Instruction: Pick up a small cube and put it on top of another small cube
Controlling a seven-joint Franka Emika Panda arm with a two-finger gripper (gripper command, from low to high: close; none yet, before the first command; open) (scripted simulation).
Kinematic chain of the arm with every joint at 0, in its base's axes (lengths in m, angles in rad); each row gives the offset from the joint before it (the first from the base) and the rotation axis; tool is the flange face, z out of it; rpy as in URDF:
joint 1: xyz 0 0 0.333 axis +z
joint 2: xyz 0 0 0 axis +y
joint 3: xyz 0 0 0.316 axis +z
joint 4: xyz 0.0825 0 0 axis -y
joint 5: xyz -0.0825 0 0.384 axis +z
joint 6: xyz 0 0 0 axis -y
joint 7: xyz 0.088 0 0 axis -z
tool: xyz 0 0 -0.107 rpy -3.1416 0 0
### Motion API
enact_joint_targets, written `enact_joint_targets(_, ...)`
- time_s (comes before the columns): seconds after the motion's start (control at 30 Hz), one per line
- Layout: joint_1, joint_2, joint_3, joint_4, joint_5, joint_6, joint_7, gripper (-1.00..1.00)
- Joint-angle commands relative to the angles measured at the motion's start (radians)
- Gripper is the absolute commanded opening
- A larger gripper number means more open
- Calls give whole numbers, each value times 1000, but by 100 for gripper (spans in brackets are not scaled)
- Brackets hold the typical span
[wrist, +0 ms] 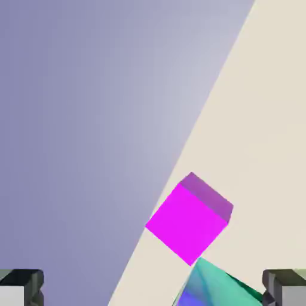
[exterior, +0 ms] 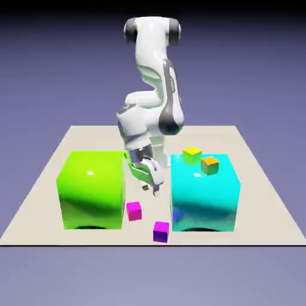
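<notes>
Large green block (exterior: 91,189): stands on the bench (exterior: 36,197) toward the exterior view's left, set back from the near edge.

Pink-magenta small cube (exterior: 134,210): rests on the bench just beside the green block's near right corner, in the gap between the two large blocks.

Claw (exterior: 151,189): hangs above that gap, tilted, farther from the near edge than both small cubes. Jaws stand wide apart and carry nothing; in the hand view the fingertips (wrist: 21,285) sit at opposite bottom corners with clear space between.

Small cube (exterior: 161,231): purple-violet, rests on the bench close to the near edge, just in front of the cyan block's near left corner, apart from the pink-magenta cube.

Large cyan block (exterior: 205,192): stands toward the right. A yellow-green cube (exterior: 192,155) and an orange cube (exterior: 210,165) rest on top.
</notes>
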Motion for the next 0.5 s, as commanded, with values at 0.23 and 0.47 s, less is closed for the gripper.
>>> enact_joint_targets(0.23, 50, 231, -68, 124, 255, -144, 221, 0)
enact_joint_targets(0.47, 37, 405, 11, 199, 419, -75, 103, -100)
